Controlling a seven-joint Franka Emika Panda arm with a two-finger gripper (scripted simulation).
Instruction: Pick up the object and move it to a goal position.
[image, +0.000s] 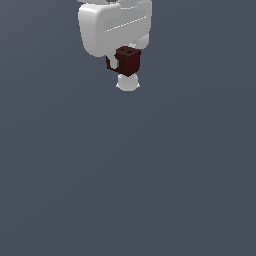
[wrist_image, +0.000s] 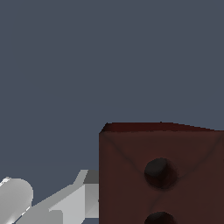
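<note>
The object (image: 128, 59) is a small dark red-brown block with two dark holes on its upper face, sitting right under the white hand near the top of the exterior view. My gripper (image: 125, 70) is shut on it, with one white finger (image: 128, 83) showing on the near side and a bit of the other behind the block. In the wrist view the object (wrist_image: 162, 175) fills one corner, two holes showing, and a grey finger (wrist_image: 74, 199) rests against its side. The other finger is out of that frame.
A plain dark grey-blue surface (image: 128, 175) fills the rest of both views. The bulky white hand body (image: 112, 27) hangs over the block. No goal marker shows.
</note>
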